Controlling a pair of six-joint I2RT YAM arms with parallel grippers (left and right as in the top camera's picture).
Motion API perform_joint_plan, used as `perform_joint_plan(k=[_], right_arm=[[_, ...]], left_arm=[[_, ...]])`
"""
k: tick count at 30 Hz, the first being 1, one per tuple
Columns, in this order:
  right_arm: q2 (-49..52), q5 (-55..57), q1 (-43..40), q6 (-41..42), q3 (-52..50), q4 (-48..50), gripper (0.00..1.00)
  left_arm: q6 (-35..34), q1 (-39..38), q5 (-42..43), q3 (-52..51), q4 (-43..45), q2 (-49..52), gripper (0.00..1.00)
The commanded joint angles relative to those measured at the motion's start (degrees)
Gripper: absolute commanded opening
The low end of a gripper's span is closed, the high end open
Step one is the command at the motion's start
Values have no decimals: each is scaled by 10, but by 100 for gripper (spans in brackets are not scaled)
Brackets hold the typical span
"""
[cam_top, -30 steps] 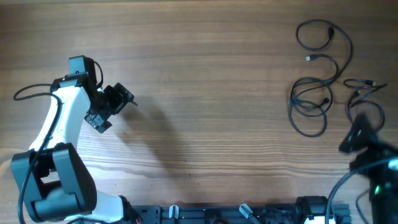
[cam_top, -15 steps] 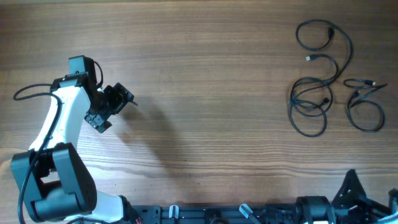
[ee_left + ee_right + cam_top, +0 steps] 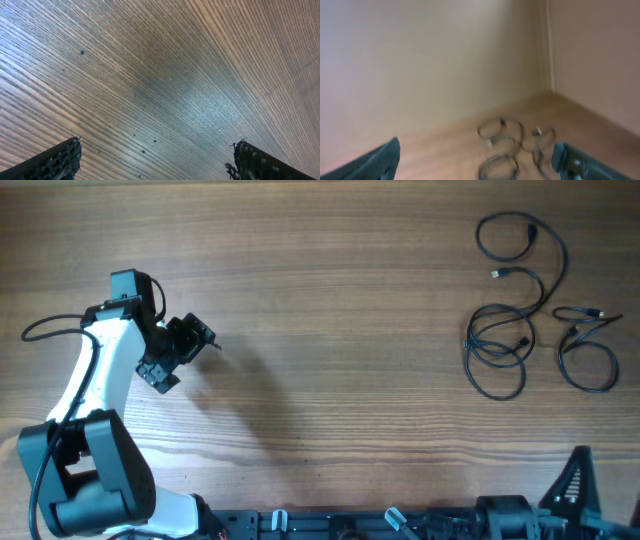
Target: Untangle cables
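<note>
The right hand [image 3: 476, 150], spread like the left hand [image 3: 156, 150], has been withdrawn from the cables [image 3: 505, 330], seemingly left mostly untangled.

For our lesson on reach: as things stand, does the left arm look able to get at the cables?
Probably not. The left arm sits at the left of the table; the cables lie near its right edge. Nothing blocks the path, but the span looks too wide.
</note>
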Motion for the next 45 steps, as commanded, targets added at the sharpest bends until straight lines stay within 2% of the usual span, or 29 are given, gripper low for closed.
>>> perform_joint_plan(k=[1, 8, 18, 23, 24, 26, 32, 45], right_arm=[[-11, -26, 3, -51, -53, 55, 100], [-11, -99, 16, -127, -182, 286, 100], [-11, -128, 19, -133, -451, 765, 100], [-11, -128, 17, -133, -562, 883, 100], [-11, -128, 16, -133, -587, 894, 100], [-12, -123, 16, -135, -586, 837, 100], [-12, -110, -16, -134, -586, 562, 100], [-12, -115, -15, -133, -586, 551, 100]], left_arm=[[9, 3, -3, 3, 0, 0, 100], [9, 3, -3, 3, 0, 0, 100], [9, 3, -3, 3, 0, 0, 100], [9, 3, -3, 3, 0, 0, 100], [9, 3, -3, 3, -1, 0, 100], [9, 3, -3, 3, -1, 0, 100], [9, 3, -3, 3, -1, 0, 100], [9, 3, -3, 3, 0, 0, 100]])
